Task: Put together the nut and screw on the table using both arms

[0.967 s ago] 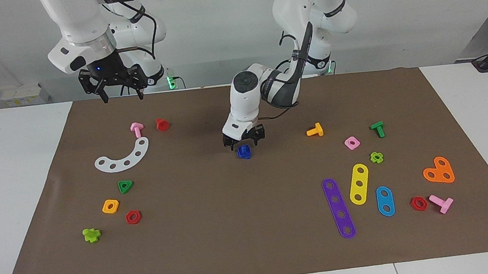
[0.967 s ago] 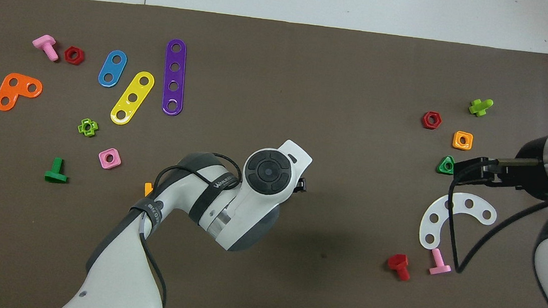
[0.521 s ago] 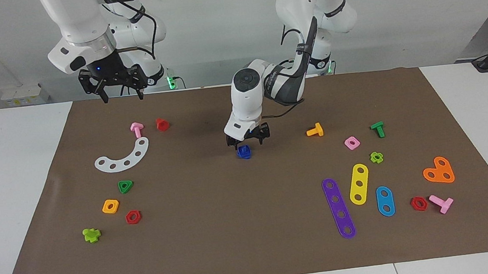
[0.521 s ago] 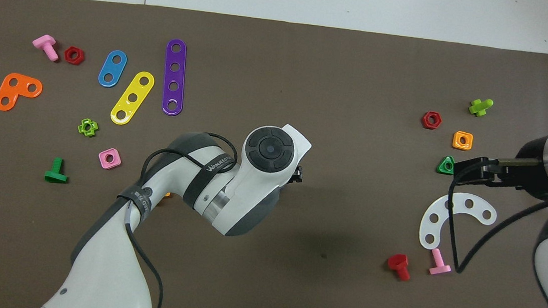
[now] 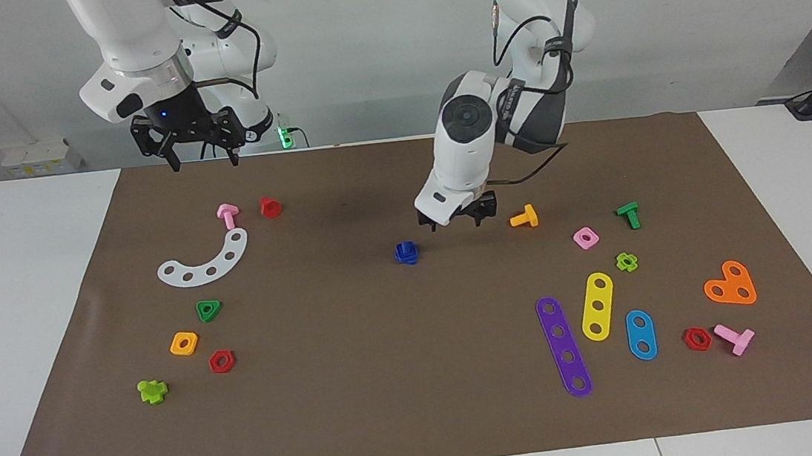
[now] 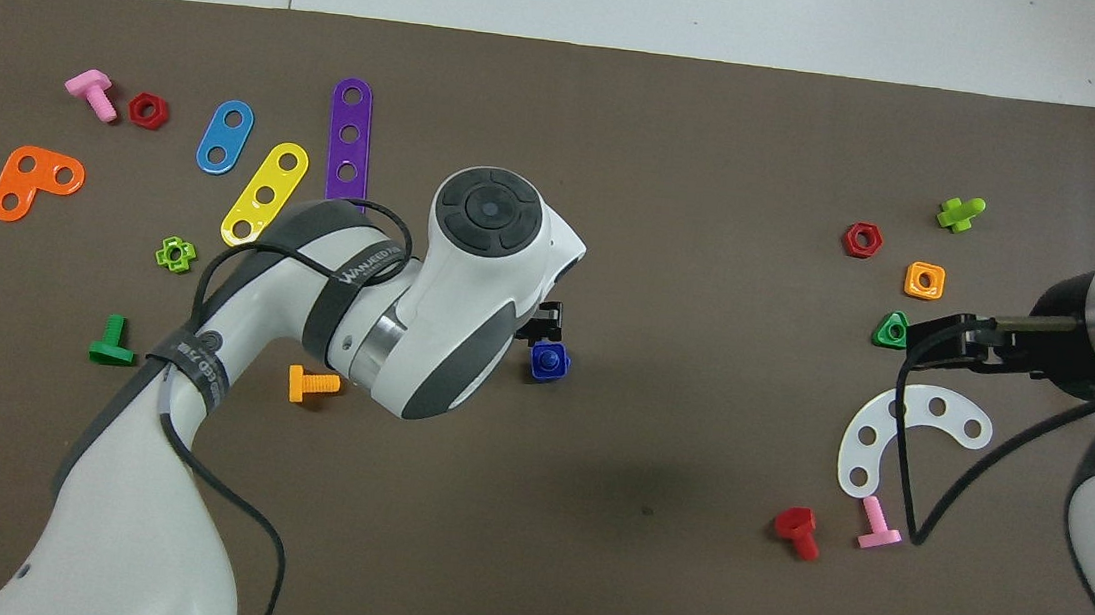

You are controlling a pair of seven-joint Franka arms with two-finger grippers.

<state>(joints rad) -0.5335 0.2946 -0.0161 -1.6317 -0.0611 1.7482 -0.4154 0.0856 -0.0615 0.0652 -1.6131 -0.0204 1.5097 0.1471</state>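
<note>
In the facing view, the left gripper (image 5: 457, 220) hangs in the air over the brown mat (image 5: 361, 381), between the blue nut and screw (image 5: 405, 252) and an orange screw (image 5: 525, 216). Its fingers are wide apart and hold nothing. The blue nut and screw sit together as one small lump near the middle of the mat, touching no gripper. I cannot tell from here which way the lump points. The right gripper (image 5: 204, 158) waits high over the mat, well in from the edge nearest the robots, at the right arm's end, with its jaws wide apart and empty. In the overhead view, the blue nut and screw (image 6: 548, 361) sit just beside the black tip of the left gripper (image 6: 544, 322). The lump looks squarish, with a small round bump facing up at the camera. The right gripper (image 6: 946, 338) shows with part of its arm, its tips over the green triangle nut (image 6: 891, 331).
</note>
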